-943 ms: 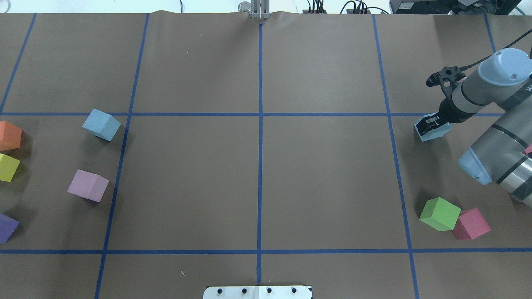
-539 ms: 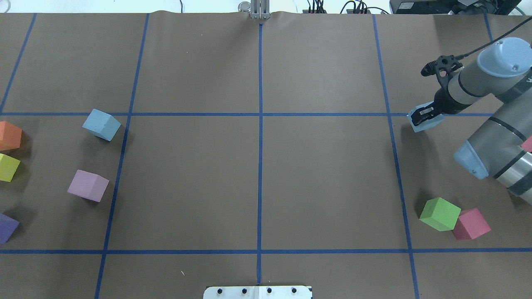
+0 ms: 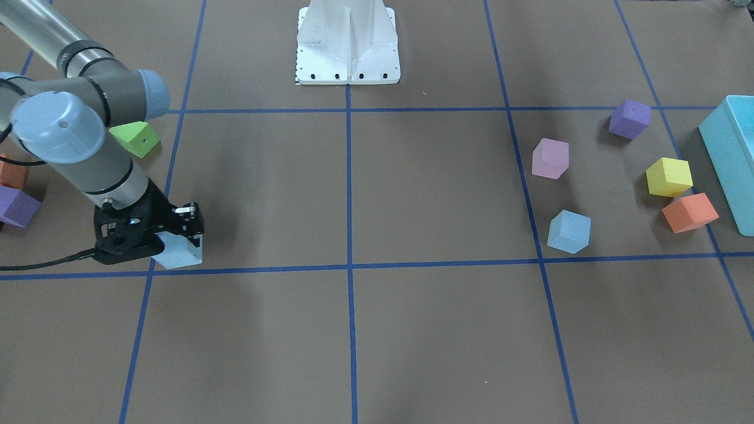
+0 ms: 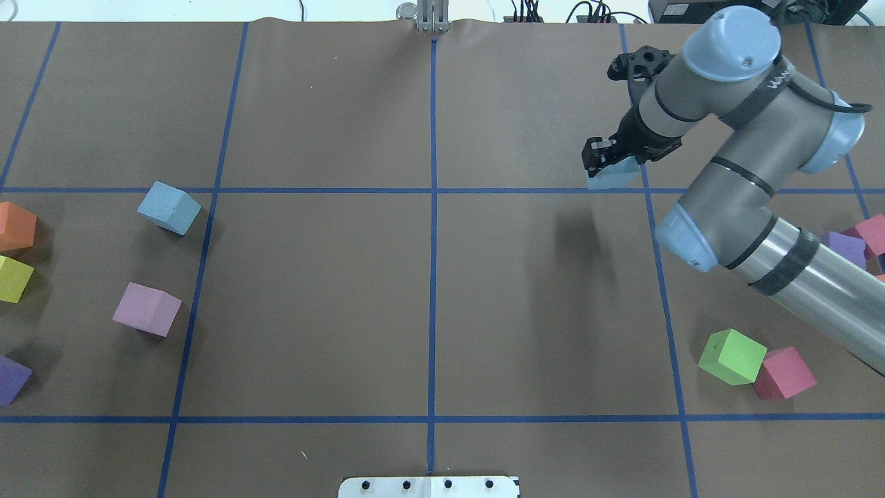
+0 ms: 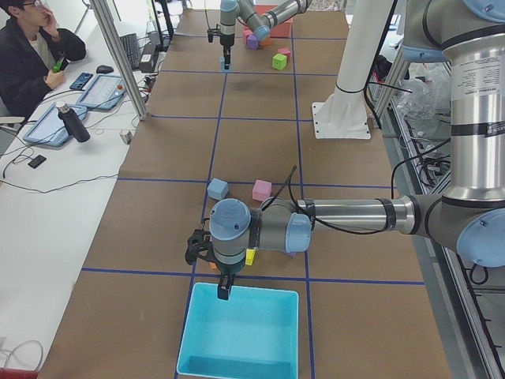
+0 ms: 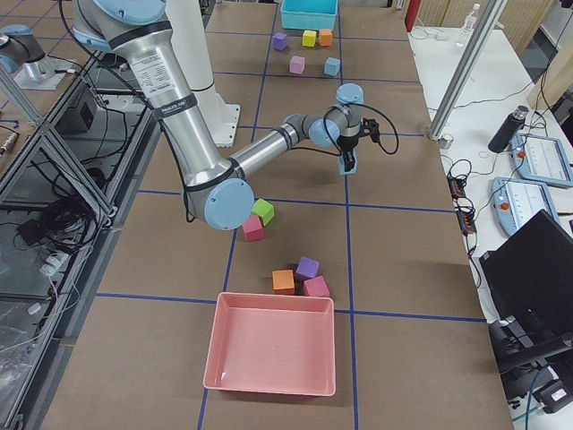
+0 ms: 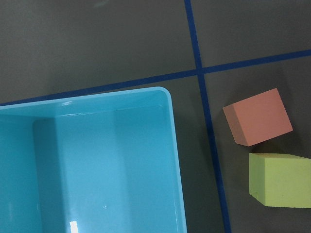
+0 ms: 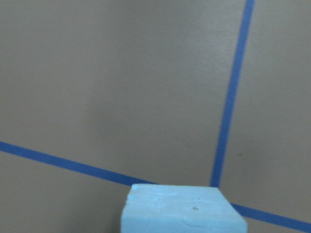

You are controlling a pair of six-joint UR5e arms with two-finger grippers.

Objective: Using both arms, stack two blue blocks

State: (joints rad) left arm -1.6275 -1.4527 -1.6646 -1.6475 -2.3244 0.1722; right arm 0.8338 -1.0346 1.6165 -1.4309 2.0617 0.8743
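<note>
My right gripper (image 4: 608,164) is shut on one pale blue block (image 4: 614,180) and holds it above the table, over a grid-line crossing right of centre. The same block shows under the gripper in the front view (image 3: 178,253) and at the bottom of the right wrist view (image 8: 184,208). The other blue block (image 4: 168,207) rests on the table at the left, also seen in the front view (image 3: 568,231). My left gripper (image 5: 225,288) shows only in the exterior left view, hanging over the turquoise box; I cannot tell whether it is open or shut.
The turquoise box (image 7: 97,160) stands at the table's far left end. Orange (image 4: 15,226), yellow (image 4: 14,278), lilac (image 4: 146,309) and purple (image 4: 10,379) cubes lie near the resting blue block. Green (image 4: 731,356) and red (image 4: 783,373) cubes lie at the right. A pink tray (image 6: 269,349) stands at the right end.
My right gripper has carried the blue block leftward and toward the far side of the table, from the right column to the grid line, and the arm has swung further into view.
</note>
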